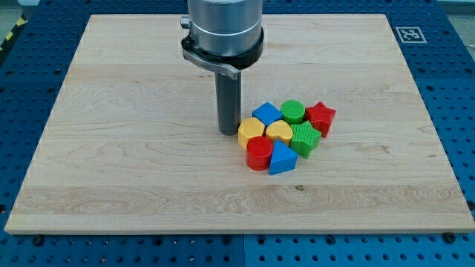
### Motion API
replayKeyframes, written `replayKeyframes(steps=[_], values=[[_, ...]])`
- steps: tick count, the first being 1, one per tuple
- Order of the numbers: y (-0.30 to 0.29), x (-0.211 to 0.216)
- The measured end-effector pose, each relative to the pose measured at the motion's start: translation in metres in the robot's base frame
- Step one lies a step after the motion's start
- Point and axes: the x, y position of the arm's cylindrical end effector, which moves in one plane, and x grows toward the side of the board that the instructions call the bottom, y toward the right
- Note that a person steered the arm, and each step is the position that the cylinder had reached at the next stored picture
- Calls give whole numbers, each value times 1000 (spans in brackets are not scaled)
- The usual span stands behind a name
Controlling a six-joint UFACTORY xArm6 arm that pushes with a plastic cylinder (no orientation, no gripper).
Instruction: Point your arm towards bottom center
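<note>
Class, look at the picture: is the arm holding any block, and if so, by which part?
Nothing is held. My tip is a bare rod resting on the board just left of the yellow block in the cluster.

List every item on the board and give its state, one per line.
My tip: on the board, just left of the yellow hexagon.
Eight blocks, packed in one cluster:
blue cube
green cylinder
red star
yellow heart
green star
red cylinder
blue triangle

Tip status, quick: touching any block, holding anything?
My tip: no gripper, holding nothing; just left of the yellow block, contact cannot be told.
</note>
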Motion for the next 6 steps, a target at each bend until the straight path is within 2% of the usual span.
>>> replayKeyframes(steps=[1, 2, 3, 4, 6], values=[[0, 0], [-41, -8], [-72, 36], [-60, 98], [-37, 88]])
